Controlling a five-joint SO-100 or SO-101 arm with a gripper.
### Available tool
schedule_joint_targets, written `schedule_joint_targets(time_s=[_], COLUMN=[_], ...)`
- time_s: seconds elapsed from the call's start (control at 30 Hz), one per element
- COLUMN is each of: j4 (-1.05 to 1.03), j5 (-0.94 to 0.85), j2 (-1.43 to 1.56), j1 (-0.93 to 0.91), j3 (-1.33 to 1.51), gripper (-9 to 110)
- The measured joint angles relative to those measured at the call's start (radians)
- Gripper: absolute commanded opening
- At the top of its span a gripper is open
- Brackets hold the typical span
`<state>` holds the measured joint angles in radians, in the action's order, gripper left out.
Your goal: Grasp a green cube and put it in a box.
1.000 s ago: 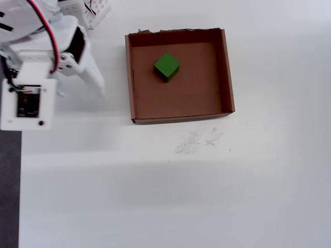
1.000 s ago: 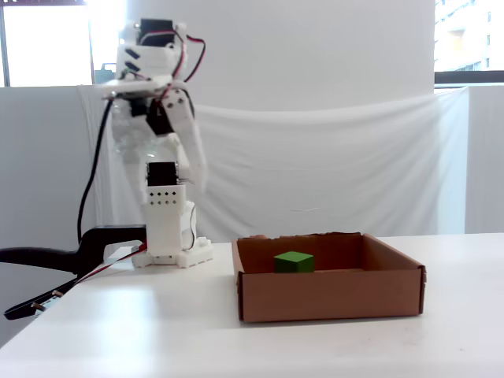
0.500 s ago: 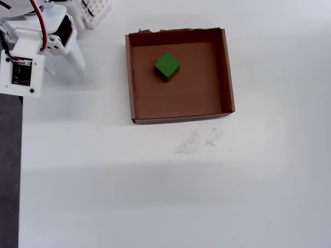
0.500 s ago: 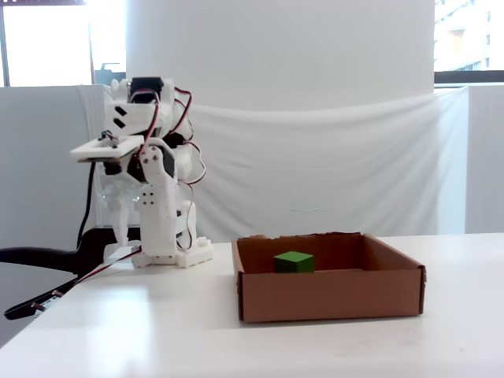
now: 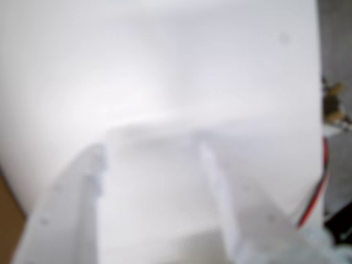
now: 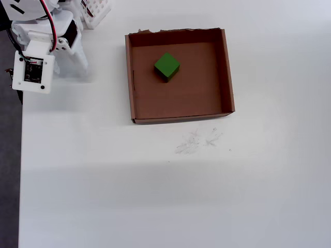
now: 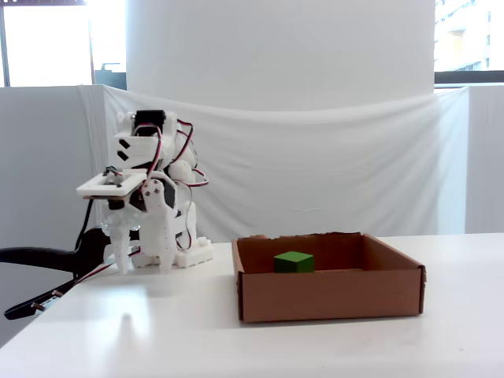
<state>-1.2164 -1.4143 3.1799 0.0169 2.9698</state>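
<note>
The green cube [image 6: 166, 65] lies inside the box [image 6: 227, 72], on the brown floor near its far wall; the fixed view shows the cube [image 7: 294, 261] behind the front wall of the box [image 7: 331, 295]. My gripper [image 6: 70, 67] hangs folded at the table's far left corner, pointing down at the bare white table, well left of the box. In the fixed view the gripper [image 7: 143, 264] has its two fingers apart and holds nothing. The wrist view is blurred; the gripper [image 5: 151, 148] shows only white table between its fingers. A strip of the box, but not the cube, shows in the wrist view.
The arm's white base [image 7: 193, 252] stands behind the gripper. The table's left edge [image 6: 20, 155] runs just beside the arm, with a black cable [image 7: 39, 260] hanging beyond it. Faint pencil marks [image 6: 196, 140] lie in front of the box. A white cloth backdrop closes the far side.
</note>
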Motion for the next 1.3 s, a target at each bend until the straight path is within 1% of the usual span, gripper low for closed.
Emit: schedule_joint_targets(time_s=[0.17,0.4,0.6,0.77,0.87,0.9,0.93,1.0,1.13,1.3], j4=[0.0,0.0,-0.003,-0.003,-0.008,-0.011,-0.011,-0.011,-0.009,-0.009], j5=[0.0,0.002,0.051,0.052,0.123,0.242,0.255,0.394,0.465,0.476], j2=[0.0,0.0,0.0,0.0,0.0,0.0,0.0,0.0,0.0,0.0], j1=[0.0,0.025,0.035,0.035,0.043,0.043,0.043,0.043,0.043,0.043], j3=[0.008,0.008,0.008,0.008,0.008,0.008,0.008,0.008,0.008,0.008], gripper=[23,19,19,22,22,22,22,22,22,22])
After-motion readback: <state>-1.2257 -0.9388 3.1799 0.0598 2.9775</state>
